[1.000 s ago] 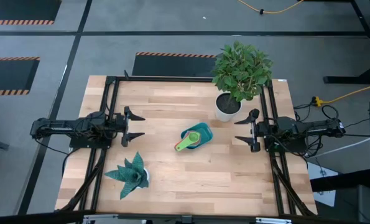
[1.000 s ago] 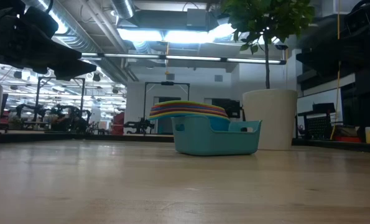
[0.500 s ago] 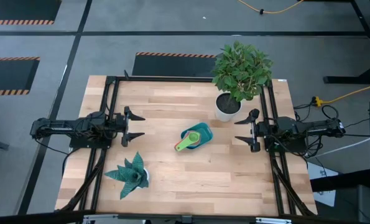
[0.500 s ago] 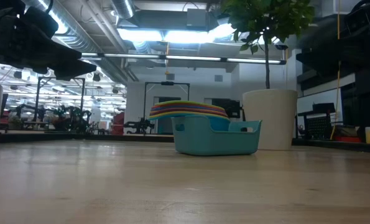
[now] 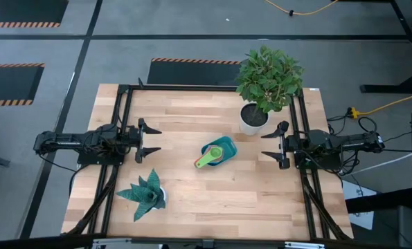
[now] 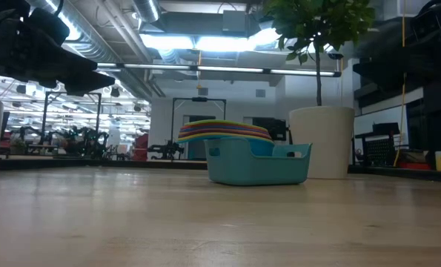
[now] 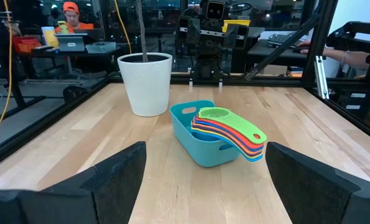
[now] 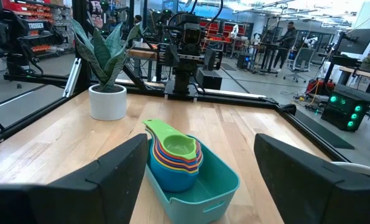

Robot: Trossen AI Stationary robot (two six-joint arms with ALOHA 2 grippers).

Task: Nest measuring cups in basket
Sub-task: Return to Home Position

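left gripper (image 5: 154, 140) and right gripper (image 5: 266, 144): both spread wide, gripping nothing.
between your two grippers, nearer the right one, sits one teal basket (image 5: 228, 146) holding one nested stack of measuring cups (image 5: 206, 161), green on top, handles jutting over the rim toward the left gripper. two potted plants: leafy plant (image 5: 268, 77) beside the right gripper, spiky plant (image 5: 145, 194) near the left.
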